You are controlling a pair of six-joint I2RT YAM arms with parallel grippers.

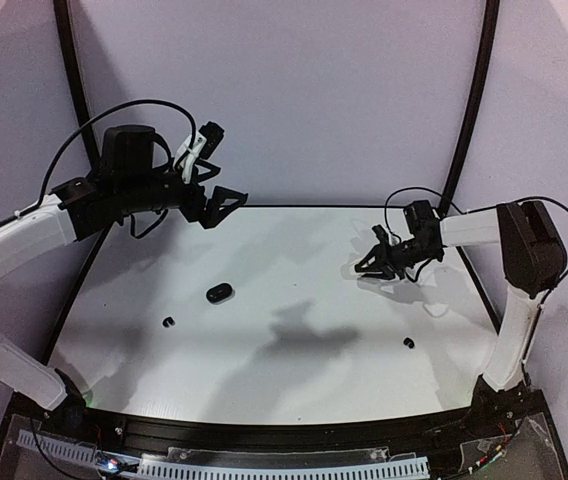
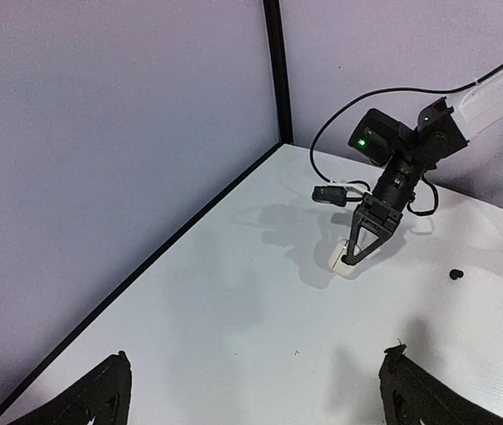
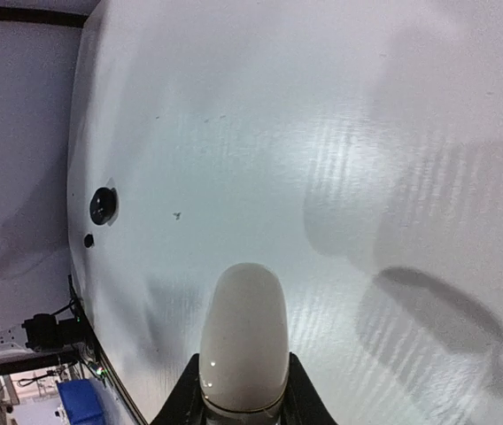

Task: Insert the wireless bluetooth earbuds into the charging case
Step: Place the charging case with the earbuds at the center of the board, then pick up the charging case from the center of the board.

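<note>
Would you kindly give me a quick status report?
Left gripper open, empty. Right gripper shut on white case. Two black earbuds loose on table, black case too. Nothing blocking.

Case point(image 1: 219, 293) on table point(image 1: 294, 250); earbuds point(image 1: 169, 322) lie left and right

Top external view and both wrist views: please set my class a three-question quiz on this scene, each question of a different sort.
1. True or false: the left pincer is clamped shut.
2. What does the right pincer grip? A) a cable B) the white case C) nothing
3. How many black earbuds lie loose on the table in the top view?
Key: 1 false, it stands wide open and empty; 2 B; 3 two.
</note>
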